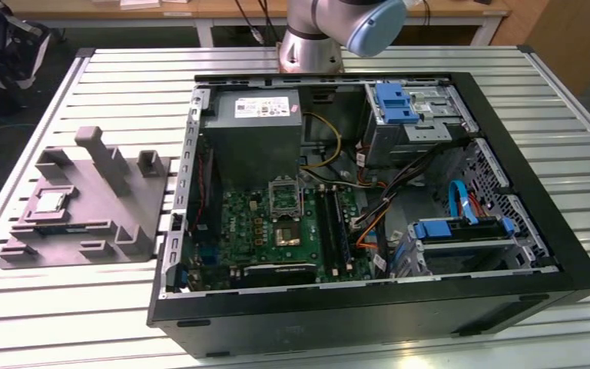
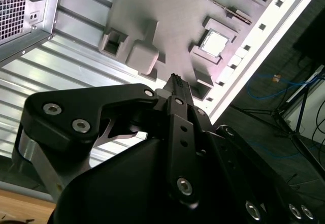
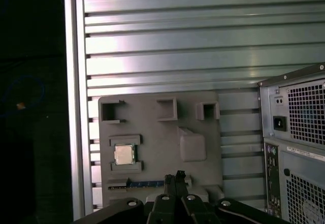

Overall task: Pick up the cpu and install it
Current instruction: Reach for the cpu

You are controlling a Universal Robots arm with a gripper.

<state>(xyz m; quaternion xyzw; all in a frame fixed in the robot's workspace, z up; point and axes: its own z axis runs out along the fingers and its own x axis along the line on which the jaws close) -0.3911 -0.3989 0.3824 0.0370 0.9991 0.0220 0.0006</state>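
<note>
On the slatted metal table (image 1: 70, 307) in the exterior view, the small square cpu with its silvery metal top (image 1: 49, 203) is lying flat in a recess of the grey moulded plastic tray with upright posts (image 1: 101, 231), toward the exterior view's left. The big black open computer case (image 1: 541, 292) is standing just beside the tray on the exterior view's right, showing its green motherboard (image 1: 264, 223) and a grey metal power supply box (image 1: 259, 115). The robot arm (image 1: 326, 31) is rising behind the case. In the second wrist view, the black pincer (image 2: 175, 84) is hanging above the tray (image 2: 167, 26) with its fingers drawn close together and holding nothing, and the cpu (image 2: 215, 43) is sitting in its recess well apart from the fingertips. In the first wrist view, the pincer (image 3: 174, 177) is showing its two tips nearly touching over the tray's near edge (image 3: 157, 142), the cpu (image 3: 124, 154) is resting untouched in its framed pocket beside them, and the case's rear panel (image 3: 299, 132) is standing next to the tray.
</note>
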